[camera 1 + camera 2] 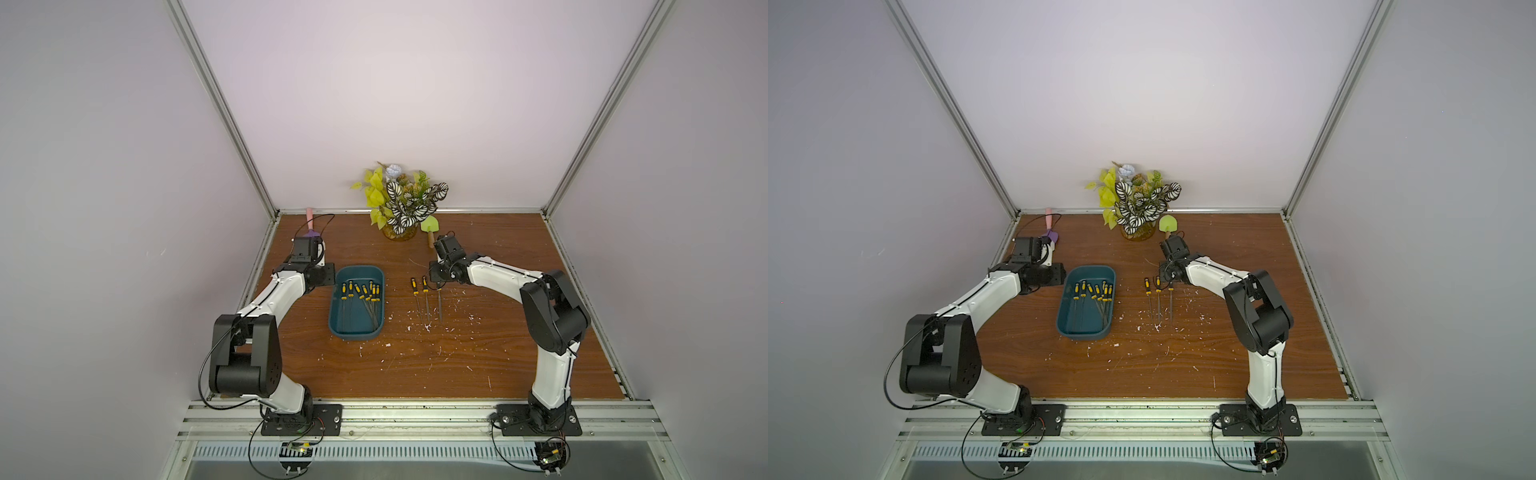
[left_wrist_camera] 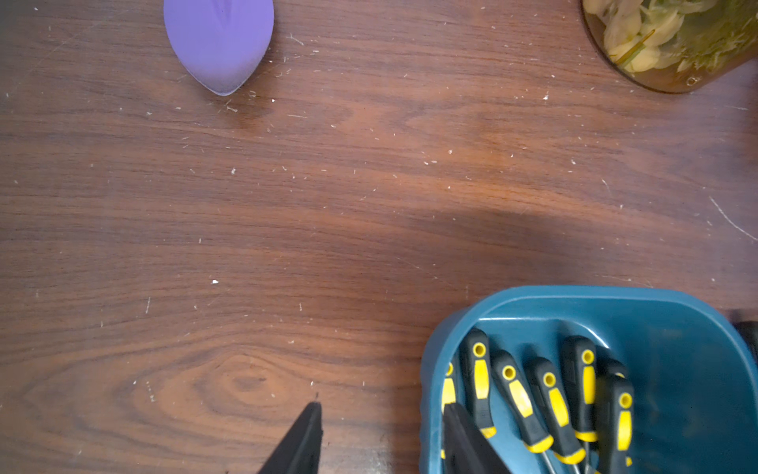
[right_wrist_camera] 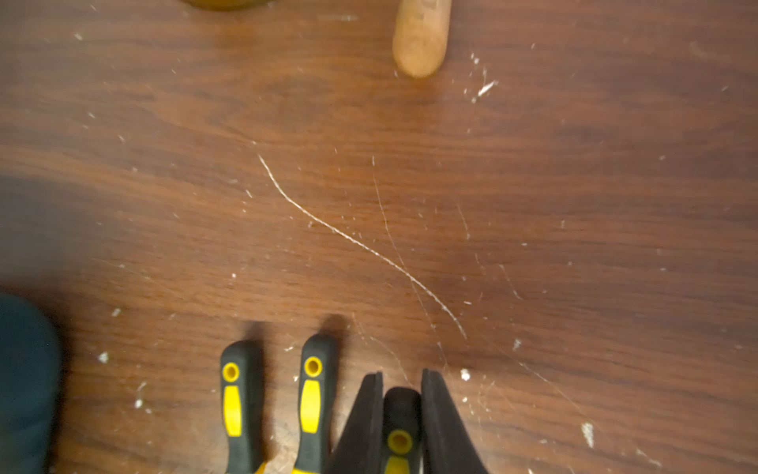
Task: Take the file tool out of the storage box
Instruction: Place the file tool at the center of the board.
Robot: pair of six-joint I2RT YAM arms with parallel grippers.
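one file pinched outside the tub, two more loose out there, the rest inside it

reading the table (image 1: 457,374) as a clock with the back wall at twelve: the storage box (image 1: 358,275), smooth dark teal plastic with rounded corners and low walls, sits at about nine of centre. in it lie the boxed files (image 1: 361,293), with rubbery black-and-yellow handles and thin steel shafts pointing to six. the right gripper (image 3: 402,372) is pinched on the black handle of one file tool (image 3: 400,410) out at three of the box, just beside two loose files (image 1: 419,286) lying parallel on the wood (whether the held one rests on the table i cannot tell). the left gripper (image 2: 381,406) stands spread with nothing between its fingers, one finger showing in front of the box's ten o'clock corner. a potted plant (image 1: 401,203) in an amber glass jar stands at twelve, a green trowel (image 1: 429,224) at its three, a purple scoop (image 2: 219,45) at ten by the wall. white flecks litter the grain. open wood runs from five round to seven.
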